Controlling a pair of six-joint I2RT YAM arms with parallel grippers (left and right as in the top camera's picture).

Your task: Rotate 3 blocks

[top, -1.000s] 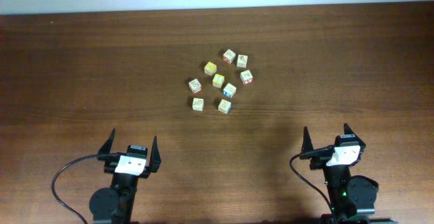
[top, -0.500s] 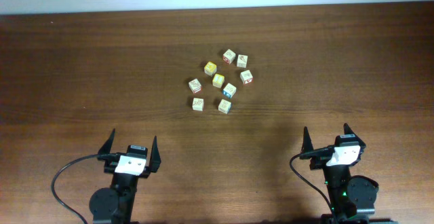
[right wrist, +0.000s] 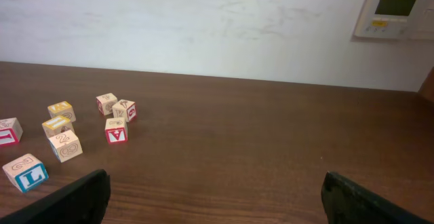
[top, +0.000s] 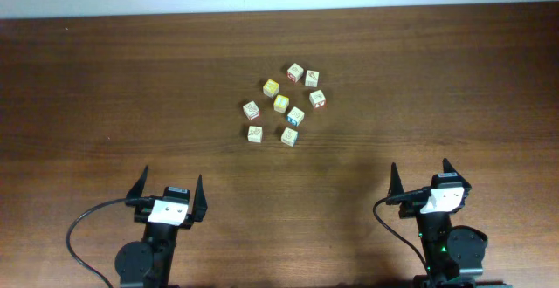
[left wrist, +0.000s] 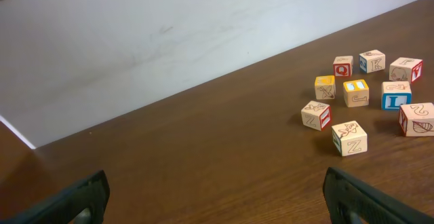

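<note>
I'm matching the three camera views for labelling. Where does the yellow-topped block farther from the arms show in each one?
Overhead: the yellow-topped block sits just above picture centre, slightly left.
Left wrist: it is right of centre, a little above mid-height.
Right wrist: it is near the left edge, about mid-height.
Shared landmark: the second yellow-topped block lies close beside it, nearer the arms, in all three views.

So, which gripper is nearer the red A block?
Right. In the overhead view the right gripper sits below-right of the red A block; the left gripper, farther off, below-left.
</note>
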